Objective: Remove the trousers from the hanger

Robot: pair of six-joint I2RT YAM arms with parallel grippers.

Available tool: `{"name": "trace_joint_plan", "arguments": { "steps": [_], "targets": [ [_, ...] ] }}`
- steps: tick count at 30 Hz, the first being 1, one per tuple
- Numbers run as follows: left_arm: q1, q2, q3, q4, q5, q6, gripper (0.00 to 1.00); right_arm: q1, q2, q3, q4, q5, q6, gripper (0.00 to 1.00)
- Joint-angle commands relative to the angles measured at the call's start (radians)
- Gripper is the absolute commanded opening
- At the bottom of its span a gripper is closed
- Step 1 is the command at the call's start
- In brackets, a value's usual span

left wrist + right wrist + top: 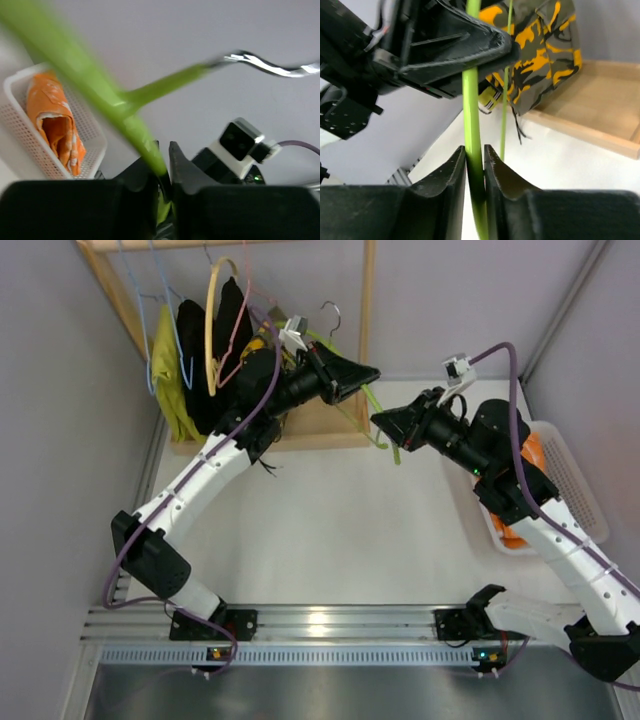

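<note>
Top view: I see both arms bent inward, left claw (358,375) and right claw (385,422) meeting at the thin lime plastic hanger (394,452).
Left wrist: the left claw pinches its smooth rod. Crumpled orange trousers (52,117) lie in the white mesh basket (92,132).
Right wrist: the right claw pinches the same rod.

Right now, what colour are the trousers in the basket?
The trousers are bright orange with pale specks, clearest in the left wrist view.
</note>
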Motion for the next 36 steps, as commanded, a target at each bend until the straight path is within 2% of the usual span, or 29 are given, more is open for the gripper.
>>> {"name": "trace_joint_plan", "arguments": {
  "steps": [1,2,5,7,11,16,19,20,21,23,25,27,28,31,32,34,35,36],
  "targets": [
    [-0.004,-0.005,0.023,0.054,0.0,0.046,0.06,0.009,-0.011,0.013,0.084,-0.142,0.072,0.21],
    [-0.005,-0.007,0.022,0.053,0.005,0.045,0.02,0.009,-0.008,0.014,0.078,-0.145,0.077,0.43],
    [-0.005,-0.018,0.009,0.056,0.026,0.031,0.0,0.003,0.012,0.016,0.055,-0.189,0.132,0.77],
    [-0.005,-0.03,-0.01,0.068,0.037,0.019,0.0,-0.006,0.023,0.01,0.072,-0.241,0.184,0.82],
    [-0.008,-0.048,-0.043,0.082,0.066,0.008,0.0,-0.019,0.037,-0.003,0.15,-0.341,0.238,0.55],
    [-0.03,-0.054,-0.063,0.111,0.1,-0.004,0.0,-0.02,0.078,0.004,0.166,-0.427,0.289,0.45],
    [-0.042,-0.057,-0.073,0.12,0.103,-0.006,0.0,-0.026,0.081,-0.024,0.205,-0.455,0.332,0.28],
    [-0.042,-0.057,-0.076,0.123,0.1,-0.004,0.0,-0.026,0.081,-0.032,0.216,-0.461,0.338,0.11],
    [-0.042,-0.057,-0.084,0.125,0.1,-0.001,0.0,-0.025,0.078,-0.038,0.225,-0.466,0.35,0.01],
    [-0.042,-0.056,-0.087,0.126,0.097,0.002,0.0,-0.028,0.074,-0.041,0.23,-0.47,0.362,0.0],
    [-0.042,-0.057,-0.093,0.126,0.087,0.003,0.12,-0.034,0.069,-0.032,0.235,-0.466,0.382,0.0],
    [-0.04,-0.065,-0.103,0.126,0.084,0.016,0.29,-0.049,0.069,-0.02,0.236,-0.461,0.41,0.0],
    [-0.037,-0.07,-0.107,0.126,0.083,0.023,0.48,-0.062,0.072,-0.015,0.239,-0.461,0.422,0.0],
    [-0.016,-0.103,-0.135,0.126,0.067,0.057,0.67,-0.103,0.074,-0.015,0.247,-0.472,0.458,0.0],
    [-0.007,-0.113,-0.142,0.123,0.069,0.062,0.79,-0.112,0.072,-0.018,0.258,-0.472,0.461,0.0],
    [0.024,-0.129,-0.15,0.105,0.07,0.077,0.86,-0.117,0.063,-0.03,0.275,-0.473,0.468,0.0],
    [0.033,-0.149,-0.165,0.103,0.077,0.083,0.97,-0.117,0.064,-0.033,0.287,-0.47,0.47,0.0],
    [0.042,-0.162,-0.17,0.097,0.078,0.107,0.99,-0.12,0.064,-0.035,0.291,-0.469,0.478,0.0]
  ]
}}
